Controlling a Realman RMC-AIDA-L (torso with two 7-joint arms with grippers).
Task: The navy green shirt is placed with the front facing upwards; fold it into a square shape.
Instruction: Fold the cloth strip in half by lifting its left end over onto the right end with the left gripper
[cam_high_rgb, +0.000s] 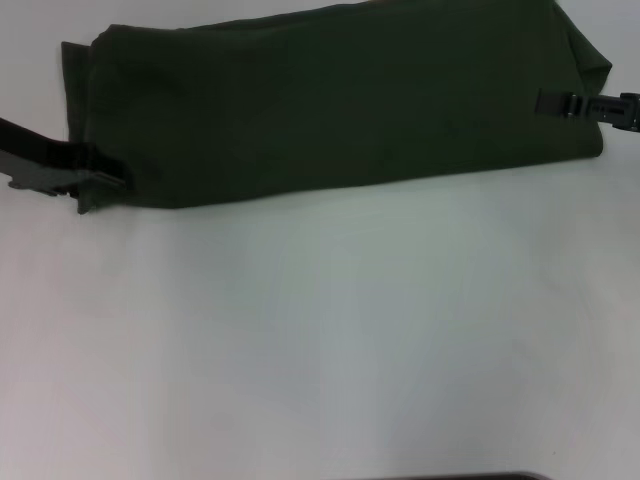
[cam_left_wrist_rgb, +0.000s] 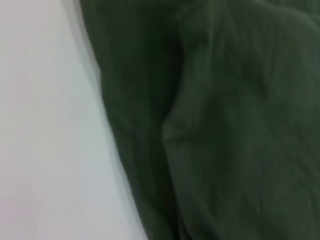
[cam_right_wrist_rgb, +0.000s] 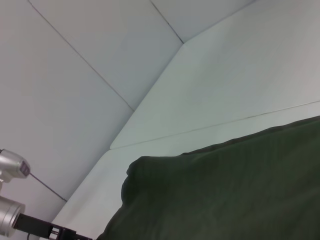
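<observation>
The navy green shirt (cam_high_rgb: 340, 100) lies as a long, plain dark green band across the far side of the white table (cam_high_rgb: 320, 340), with no lettering showing. My left gripper (cam_high_rgb: 100, 180) comes in from the left and is open at the band's near left corner. At the right end, my right gripper (cam_high_rgb: 560, 104) reaches in from the right edge, its thin fingers open over the fabric. In the left wrist view, creased green shirt cloth (cam_left_wrist_rgb: 225, 125) fills most of the picture beside bare table. A rounded fold of the shirt (cam_right_wrist_rgb: 225, 190) shows in the right wrist view.
White tabletop stretches from the shirt to the near edge, where a dark strip (cam_high_rgb: 460, 476) shows. White wall panels (cam_right_wrist_rgb: 75, 75) stand beyond the table. A silver arm part (cam_right_wrist_rgb: 10, 220) shows at the corner of the right wrist view.
</observation>
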